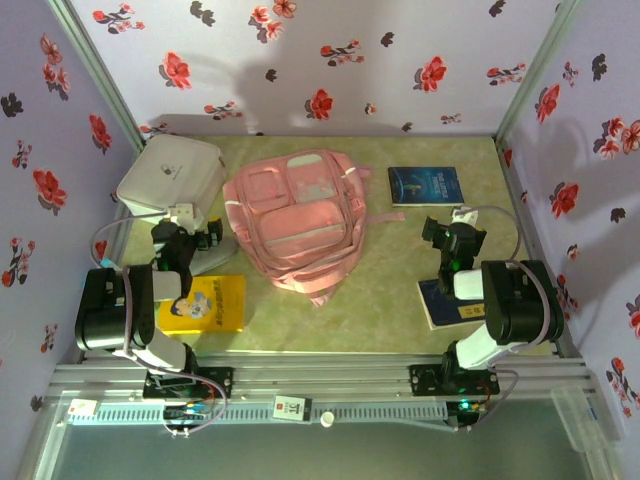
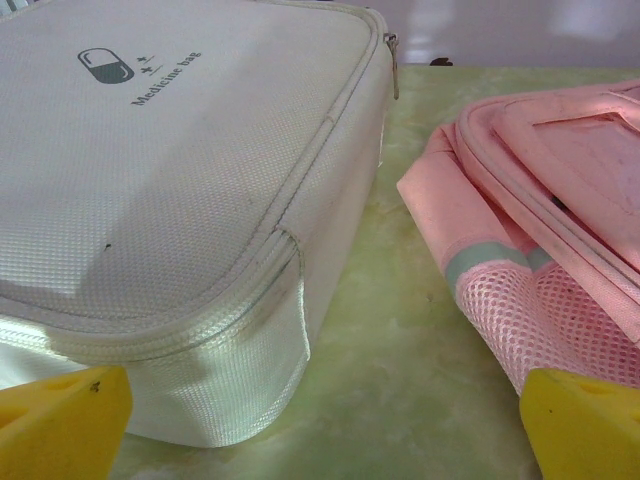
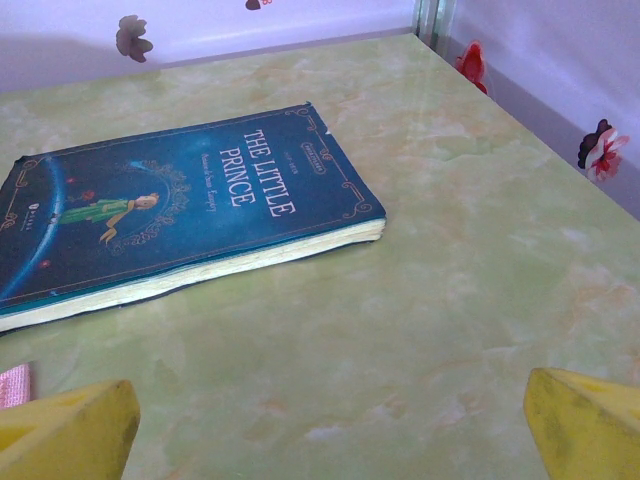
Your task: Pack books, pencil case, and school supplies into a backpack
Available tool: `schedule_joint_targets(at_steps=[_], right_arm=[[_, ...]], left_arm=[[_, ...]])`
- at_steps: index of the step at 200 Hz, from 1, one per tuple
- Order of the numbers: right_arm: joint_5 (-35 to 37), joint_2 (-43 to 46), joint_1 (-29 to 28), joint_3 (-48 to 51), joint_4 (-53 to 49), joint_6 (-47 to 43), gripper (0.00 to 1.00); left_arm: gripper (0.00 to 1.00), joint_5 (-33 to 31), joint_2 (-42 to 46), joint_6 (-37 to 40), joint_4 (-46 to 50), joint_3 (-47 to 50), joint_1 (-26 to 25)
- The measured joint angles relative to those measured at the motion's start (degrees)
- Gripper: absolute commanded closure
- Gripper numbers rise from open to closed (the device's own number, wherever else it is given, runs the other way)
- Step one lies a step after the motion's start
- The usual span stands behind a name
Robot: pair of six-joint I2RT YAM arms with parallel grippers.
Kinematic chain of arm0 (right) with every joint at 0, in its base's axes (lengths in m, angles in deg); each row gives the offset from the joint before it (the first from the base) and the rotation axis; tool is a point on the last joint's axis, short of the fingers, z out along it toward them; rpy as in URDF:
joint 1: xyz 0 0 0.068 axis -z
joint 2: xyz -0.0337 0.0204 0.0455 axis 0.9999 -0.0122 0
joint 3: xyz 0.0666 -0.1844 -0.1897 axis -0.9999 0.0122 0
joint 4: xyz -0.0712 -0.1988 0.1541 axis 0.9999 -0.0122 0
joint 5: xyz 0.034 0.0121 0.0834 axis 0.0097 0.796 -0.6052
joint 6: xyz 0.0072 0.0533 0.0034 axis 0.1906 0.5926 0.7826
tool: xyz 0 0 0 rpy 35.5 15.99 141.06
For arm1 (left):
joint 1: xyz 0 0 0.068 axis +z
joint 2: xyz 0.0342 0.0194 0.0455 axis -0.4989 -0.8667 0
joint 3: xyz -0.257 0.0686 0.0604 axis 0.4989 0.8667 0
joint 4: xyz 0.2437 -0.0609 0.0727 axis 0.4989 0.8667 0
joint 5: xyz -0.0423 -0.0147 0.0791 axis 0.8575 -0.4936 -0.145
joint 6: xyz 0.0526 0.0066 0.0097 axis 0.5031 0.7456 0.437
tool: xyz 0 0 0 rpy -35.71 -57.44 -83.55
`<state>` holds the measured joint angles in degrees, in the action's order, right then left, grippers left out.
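1. Three books lie flat on the desk (image 1: 400, 290), none packed. One dark blue book (image 1: 425, 186) sits upper right. A second dark blue book (image 1: 445, 303) sits lower right, partly hidden under the right arm. The yellow book (image 1: 205, 304) sits lower left, beside the left arm.
2. Backpack (image 1: 298, 215) is at frame centre, lying flat with front pockets up and straps trailing toward the right. Cannot tell whether the main zip is open.
3. White medicine bag (image 1: 170, 176) is at upper left, just beside the backpack with a strip of bare desk between them.
4. Left jaws are spread wide and empty, low over that strip, with the bag's corner on one side and the backpack's mesh pocket on the other.
5. Right jaws are spread wide and empty, facing the upper-right blue book but apart from it. The title "The Little Prince" is readable in the right wrist view.
6. Judgement: the task is at its very start.
7. Risks:
   - The books are thin and flat on a smooth desk, so the jaws may skid a book away rather than get under its edge.
   - The soft backpack may sag shut if one arm does not hold its mouth open.
   - The left jaws sit close to the mesh and could snag it.
   - The lower-right book is awkward for the right arm to reach.
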<state>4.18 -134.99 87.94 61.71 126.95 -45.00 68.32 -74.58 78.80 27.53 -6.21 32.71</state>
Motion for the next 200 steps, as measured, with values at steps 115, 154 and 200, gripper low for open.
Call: schedule_joint_targets(at_steps=[115, 154, 200], right_arm=[[5.5, 19.1, -0.3, -17.4, -38.8, 16.3, 0.01], [-1.6, 11.5, -4.9, -29.3, -51.7, 24.8, 0.01], [-10.2, -2.7, -16.2, -38.8, -56.2, 29.4, 0.06]], left_arm=[[0.00, -12.1, 22.5, -9.5, 13.8, 0.2, 0.0], [0.00, -13.9, 27.0, -20.9, 34.6, -15.9, -0.3], [0.00, -2.3, 24.4, -28.0, 48.1, -23.8, -5.0]])
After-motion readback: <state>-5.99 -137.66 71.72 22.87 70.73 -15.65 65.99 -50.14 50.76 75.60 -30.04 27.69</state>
